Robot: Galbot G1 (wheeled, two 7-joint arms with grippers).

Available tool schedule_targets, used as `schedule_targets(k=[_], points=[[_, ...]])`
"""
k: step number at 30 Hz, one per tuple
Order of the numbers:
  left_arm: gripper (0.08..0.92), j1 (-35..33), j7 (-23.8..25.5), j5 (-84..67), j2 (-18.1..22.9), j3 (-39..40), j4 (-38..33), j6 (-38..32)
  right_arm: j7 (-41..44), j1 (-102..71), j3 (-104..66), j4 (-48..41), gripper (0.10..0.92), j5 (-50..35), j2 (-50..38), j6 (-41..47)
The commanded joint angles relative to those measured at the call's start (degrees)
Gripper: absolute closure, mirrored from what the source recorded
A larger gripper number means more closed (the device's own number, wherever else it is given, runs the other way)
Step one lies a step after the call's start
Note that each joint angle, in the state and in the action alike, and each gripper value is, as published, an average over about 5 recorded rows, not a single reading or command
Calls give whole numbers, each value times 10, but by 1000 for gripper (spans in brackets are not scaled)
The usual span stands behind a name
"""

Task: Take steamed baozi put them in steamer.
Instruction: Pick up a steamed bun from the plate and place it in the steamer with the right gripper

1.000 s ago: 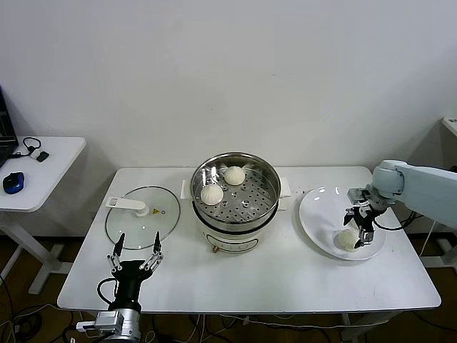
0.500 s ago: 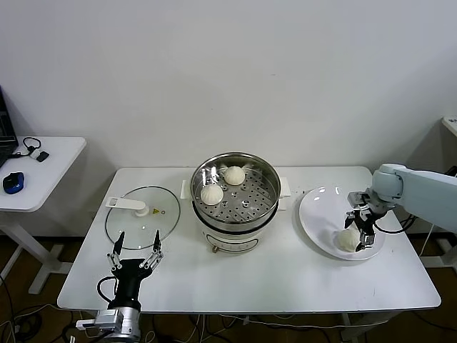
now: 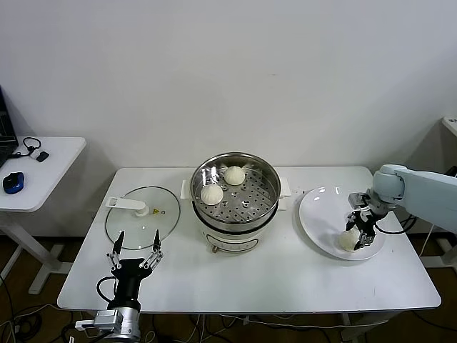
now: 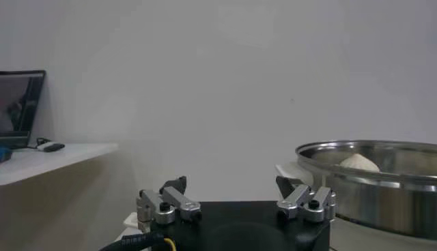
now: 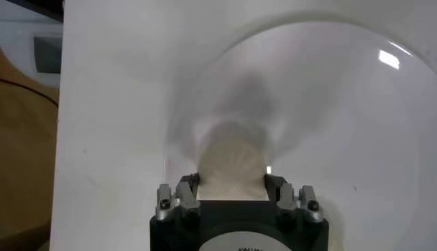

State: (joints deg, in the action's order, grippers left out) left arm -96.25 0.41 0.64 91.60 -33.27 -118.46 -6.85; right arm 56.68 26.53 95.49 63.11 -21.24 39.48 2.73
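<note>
White tabletop [image 3: 285, 275] against a plain white wall carries everything. On its right side, the right gripper [image 3: 360, 231] reaches down onto the white plate [image 3: 318, 214], its fingers set on either side of a steamed baozi [image 3: 348, 240] at the plate's near right; in the right wrist view the fingers [image 5: 190, 185] hug both flanks of that bun [image 5: 232, 160], clamped on it while it sits on the plate. To the left, at the table's middle, the steel steamer [image 3: 265, 174] stands on its white cooker base, and two more buns lie on its perforated floor: one at the far side [image 3: 234, 174], one nearer and to the left [image 3: 211, 194]. Farther left, the glass lid [image 3: 143, 213] with its white handle lies flat on the table. The left gripper [image 3: 133, 249] waits at the near left edge, fingers spread apart and pointing level toward the wall, holding nothing.
</note>
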Motion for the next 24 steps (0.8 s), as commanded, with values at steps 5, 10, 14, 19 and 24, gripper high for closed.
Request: schedule_targets(k=[5, 10, 14, 19, 24], points=[[177, 0, 0, 0, -2, 0, -4, 2, 10, 190, 116, 96, 381, -40, 21, -18], [177, 2, 1, -1, -3, 1, -7, 4, 17, 249, 142, 133, 380, -62, 49, -32], [177, 4, 2, -1, -4, 1, -10, 7, 21, 292, 146, 157, 380, -71, 84, -61], [177, 7, 3, -2, -5, 1, -13, 9, 22, 333, 142, 161, 376, -73, 132, -100], [177, 9, 3, -3, -6, 0, -14, 9, 17, 341, 113, 153, 374, -59, 176, -135]])
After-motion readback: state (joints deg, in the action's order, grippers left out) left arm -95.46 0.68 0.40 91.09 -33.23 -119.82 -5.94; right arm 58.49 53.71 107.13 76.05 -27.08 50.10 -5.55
